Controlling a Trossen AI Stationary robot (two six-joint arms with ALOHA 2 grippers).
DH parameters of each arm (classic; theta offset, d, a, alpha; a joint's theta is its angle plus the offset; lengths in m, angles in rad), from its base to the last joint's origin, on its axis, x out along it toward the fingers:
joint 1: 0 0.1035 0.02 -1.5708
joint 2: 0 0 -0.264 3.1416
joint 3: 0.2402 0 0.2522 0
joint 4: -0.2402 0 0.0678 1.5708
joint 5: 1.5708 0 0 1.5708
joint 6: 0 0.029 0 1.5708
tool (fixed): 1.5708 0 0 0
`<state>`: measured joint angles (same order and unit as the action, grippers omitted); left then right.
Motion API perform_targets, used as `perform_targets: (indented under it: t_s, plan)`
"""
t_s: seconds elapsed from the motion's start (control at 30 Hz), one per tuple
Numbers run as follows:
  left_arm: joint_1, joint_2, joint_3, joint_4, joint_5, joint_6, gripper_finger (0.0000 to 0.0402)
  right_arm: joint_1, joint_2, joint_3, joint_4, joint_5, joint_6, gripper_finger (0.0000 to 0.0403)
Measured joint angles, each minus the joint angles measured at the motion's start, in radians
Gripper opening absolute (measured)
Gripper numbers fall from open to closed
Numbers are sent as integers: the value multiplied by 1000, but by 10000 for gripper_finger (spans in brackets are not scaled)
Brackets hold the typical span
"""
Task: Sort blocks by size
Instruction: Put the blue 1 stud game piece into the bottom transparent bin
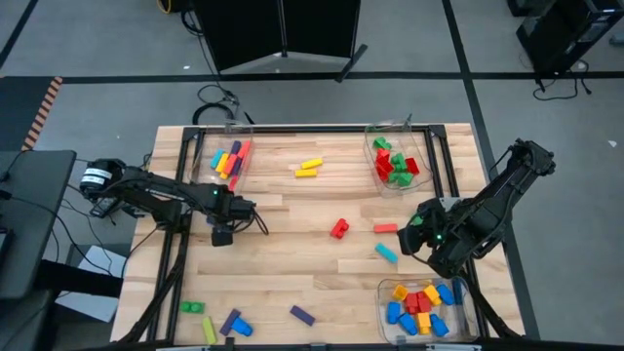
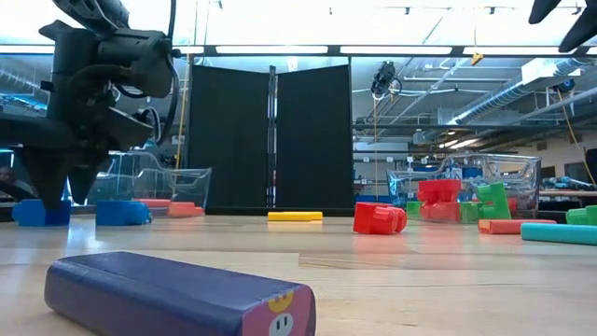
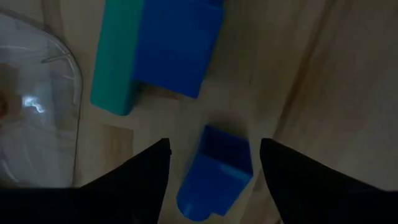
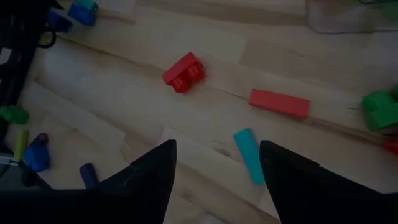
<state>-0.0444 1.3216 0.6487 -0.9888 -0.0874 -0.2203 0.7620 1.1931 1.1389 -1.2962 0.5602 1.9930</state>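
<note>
My left gripper [image 1: 223,226] points straight down near the left far bin, open. In the left wrist view its fingers [image 3: 214,177] stand on either side of a small blue block [image 3: 214,174] that lies on the table, with a gap on both sides. Just beyond lie a larger blue block [image 3: 177,46] and a teal bar [image 3: 115,62], side by side. In the low view the gripper [image 2: 56,182] hangs just above a blue block [image 2: 42,213]. My right gripper [image 1: 419,237] hovers open above the table's right side, over a teal bar [image 4: 249,155], holding nothing.
Loose on the table are a yellow block [image 1: 309,168], a red brick [image 1: 338,228], a red bar [image 1: 385,228], a purple bar [image 1: 302,314] and green, yellow and blue pieces [image 1: 210,322]. Clear bins stand far left [image 1: 229,156], far right [image 1: 395,161] and near right [image 1: 424,307].
</note>
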Motion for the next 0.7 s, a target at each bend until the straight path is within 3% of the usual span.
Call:
perform_targets:
  t_s: [0.23,0.7]
  plan:
    - [-1,1,1,-3,11,-44,226,0,0,0,44,0,-41,242]
    - [-3,2,-1,-67,18,-54,225,0,0,0,50,0,-60,241]
